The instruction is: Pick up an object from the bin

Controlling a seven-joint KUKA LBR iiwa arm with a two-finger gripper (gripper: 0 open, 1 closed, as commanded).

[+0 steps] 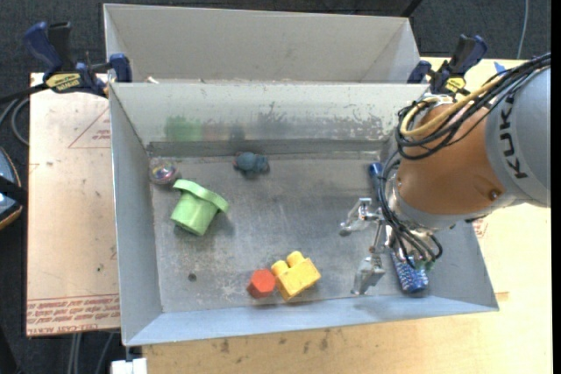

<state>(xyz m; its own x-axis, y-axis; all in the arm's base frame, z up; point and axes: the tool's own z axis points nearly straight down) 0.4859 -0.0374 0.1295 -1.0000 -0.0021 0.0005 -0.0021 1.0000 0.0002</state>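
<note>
My gripper [361,248] is low over the bin's right part, near the front wall. Its two metal fingers stand well apart, open, with bare floor between them. A yellow block [296,274] lies to its left by the front wall, and a small red piece [261,283] touches the block's left side. Just right of the fingers, a blue speckled thing [410,277] lies partly hidden under the arm.
A light green cup-shaped thing [197,208] lies on its side at the left. A small shiny ball [163,173] sits in the back left corner. A small dark blue-grey thing [252,163] rests by the back wall. The arm's orange cover overhangs the right side.
</note>
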